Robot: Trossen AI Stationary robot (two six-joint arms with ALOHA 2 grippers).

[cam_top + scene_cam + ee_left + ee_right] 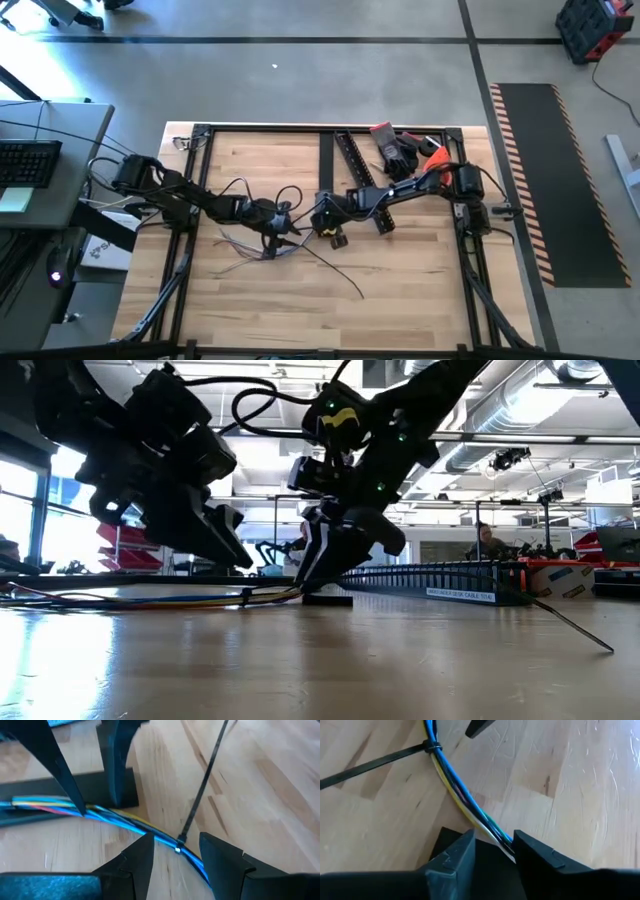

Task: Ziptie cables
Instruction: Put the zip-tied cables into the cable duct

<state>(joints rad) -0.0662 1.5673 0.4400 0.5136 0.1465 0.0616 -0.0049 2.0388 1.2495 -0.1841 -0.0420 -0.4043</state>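
Blue, yellow, whitish and reddish strands make up the cables [125,822], a slim bunch lying flat on the wooden table [420,290] near its middle. A black ziptie [431,746] is cinched round the bunch, pinching the strands into one tight cord there, and its long stiff tail [205,775] sticks out sideways across the wood. Away from the tie the strands fan a little, and loose ends trail over the boards toward the left of the table in the high view.

Both arms meet over the bunch. The left gripper [176,862] hangs low with its fingers spread, the cord passing through the gap just beside the tie head; its fingers are not pressed on the wires. The right gripper [495,851] sits a short way along the same cord, its fingers set close on either side of the strands above a small black block [445,847]; whether they actually pinch the wires, I cannot tell.

Black slotted rails [360,180] lie behind on the table, with black gloves [398,150] and an orange-handled tool [432,158] at the far edge.
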